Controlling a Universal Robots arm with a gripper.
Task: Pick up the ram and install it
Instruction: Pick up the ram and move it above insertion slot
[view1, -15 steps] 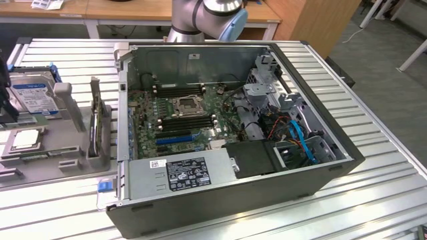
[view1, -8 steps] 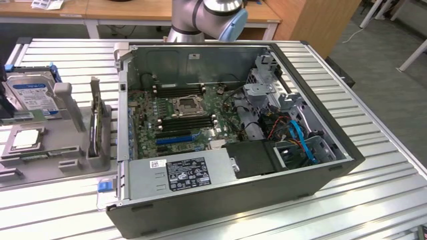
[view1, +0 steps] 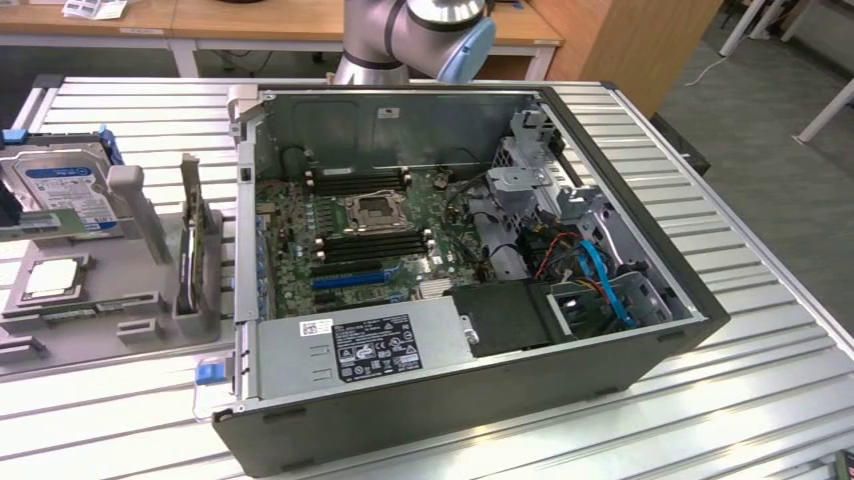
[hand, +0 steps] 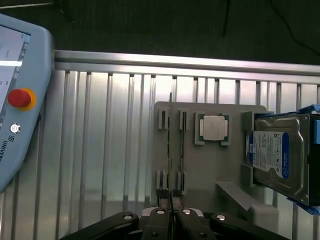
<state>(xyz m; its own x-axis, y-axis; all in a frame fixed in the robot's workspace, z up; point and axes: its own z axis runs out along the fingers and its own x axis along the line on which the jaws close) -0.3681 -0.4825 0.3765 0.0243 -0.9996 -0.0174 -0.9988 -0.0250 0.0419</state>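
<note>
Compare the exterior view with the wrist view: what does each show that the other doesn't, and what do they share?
Exterior view: the open computer case with its motherboard, power supply and blue cable, plus part of the arm behind it. Wrist view: the shut gripper above the holder, and a teach pendant with a red button. Shared: the grey holder carrying the ram on edge, the processor and the hard drive, all on the slatted table.
</note>
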